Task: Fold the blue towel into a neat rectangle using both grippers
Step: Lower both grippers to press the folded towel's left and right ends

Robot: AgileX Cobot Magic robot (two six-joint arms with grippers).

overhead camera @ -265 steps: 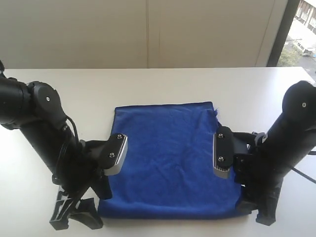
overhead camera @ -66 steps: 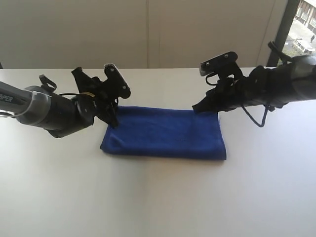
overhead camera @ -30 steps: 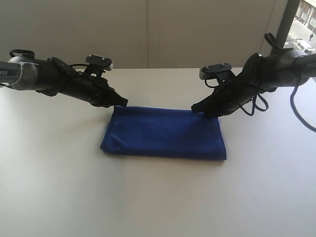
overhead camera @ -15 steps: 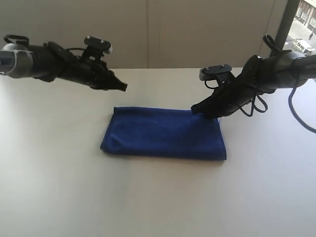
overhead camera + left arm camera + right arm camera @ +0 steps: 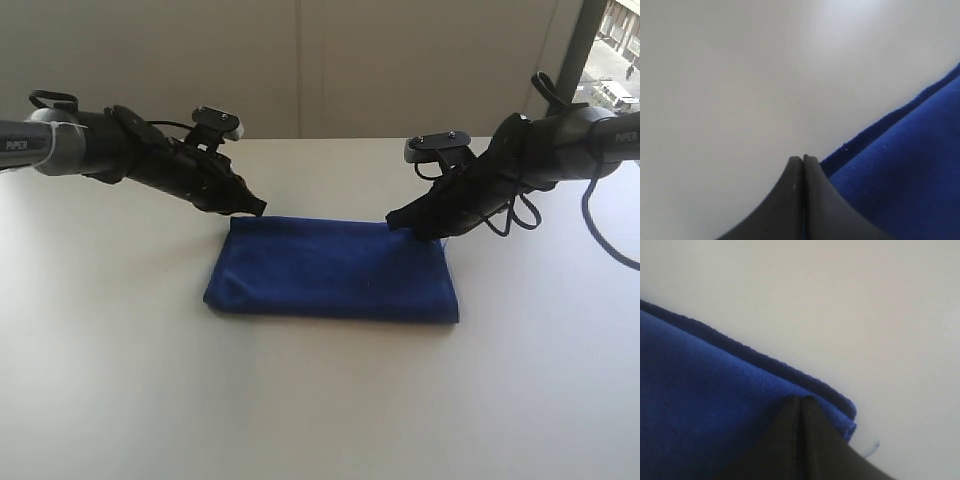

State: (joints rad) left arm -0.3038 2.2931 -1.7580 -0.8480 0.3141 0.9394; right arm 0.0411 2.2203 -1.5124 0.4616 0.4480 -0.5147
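The blue towel [image 5: 335, 268] lies flat on the white table as a folded rectangle of several layers. My left gripper [image 5: 258, 208] is shut, its tip just beside the towel's far left corner; in the left wrist view the closed left gripper [image 5: 803, 158] is over bare table with the towel [image 5: 900, 170] next to it. My right gripper [image 5: 394, 219] is shut too, with its tip resting at the far right part of the towel. In the right wrist view the right gripper [image 5: 801, 398] lies on top of the towel [image 5: 700, 390] near its layered corner, with no cloth visibly pinched.
The white table [image 5: 320, 400] stretches wide in front of the towel and on both sides. Its far edge [image 5: 330, 139] meets a pale wall. A dark window frame [image 5: 572, 50] stands at the back right. Black cables [image 5: 520, 215] hang from the right arm.
The left gripper lifted away from the towel's far left corner half a second ago and has come back down beside it. The right arm and the towel have stayed put in that half second.
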